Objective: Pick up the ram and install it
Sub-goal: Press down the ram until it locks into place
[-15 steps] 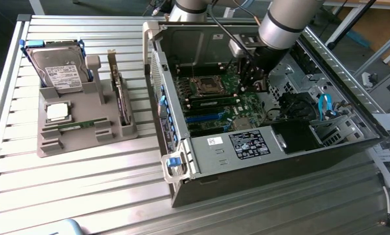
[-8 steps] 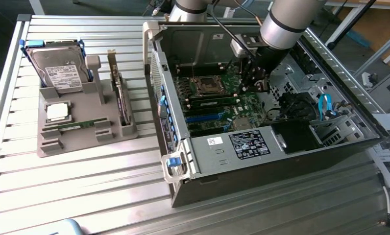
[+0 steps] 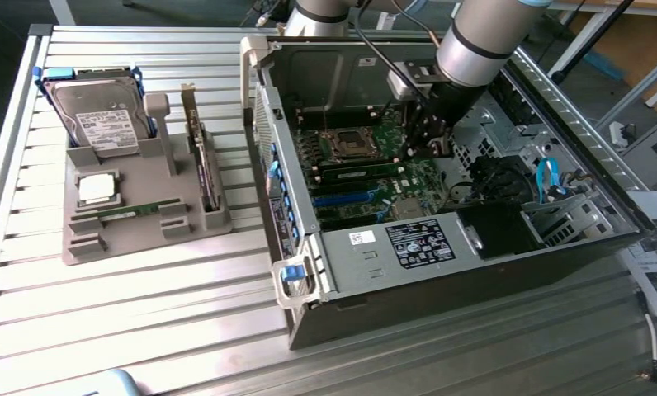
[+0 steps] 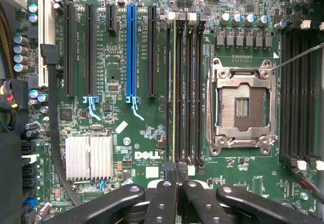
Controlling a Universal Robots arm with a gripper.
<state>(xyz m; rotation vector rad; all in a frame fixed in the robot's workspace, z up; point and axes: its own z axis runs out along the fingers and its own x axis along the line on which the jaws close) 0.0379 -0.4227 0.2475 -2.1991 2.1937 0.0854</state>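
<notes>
Open computer case (image 3: 439,239) sits on a slatted metal table (image 3: 141,280), side panel off, green motherboard (image 3: 400,177) exposed. The robot arm (image 3: 489,33) reaches down into the case from 12 o'clock, and its gripper (image 3: 433,140) hangs low over the board just at 3 o'clock of the empty processor socket (image 3: 345,142). In the wrist view the gripper (image 4: 177,186) has its black fingers (image 4: 162,204) pressed together, nothing visibly clamped between them, tips right at the end of the bank of memory slots (image 4: 185,90). A ram stick (image 4: 175,90) stands seated in one of those slots, seen edge-on as a thin yellowish-green line beside the empty black slots; in the exterior view it reads as a dark strip (image 3: 356,172) at 6 o'clock of the socket, though that view is too coarse to be sure it is fully latched. The open socket (image 4: 243,107) with its metal frame lies beside the slot bank, a second bank of slots (image 4: 298,92) on its far side. A blue expansion slot (image 4: 131,52) and a silver heatsink (image 4: 88,157) lie farther across the board. At 9 o'clock of the case, on the table, a grey parts holder (image 3: 141,219) carries a hard drive (image 3: 103,120), an upright dark card (image 3: 202,165), a processor chip (image 3: 95,188) and another small green stick (image 3: 125,212) lying flat.
</notes>
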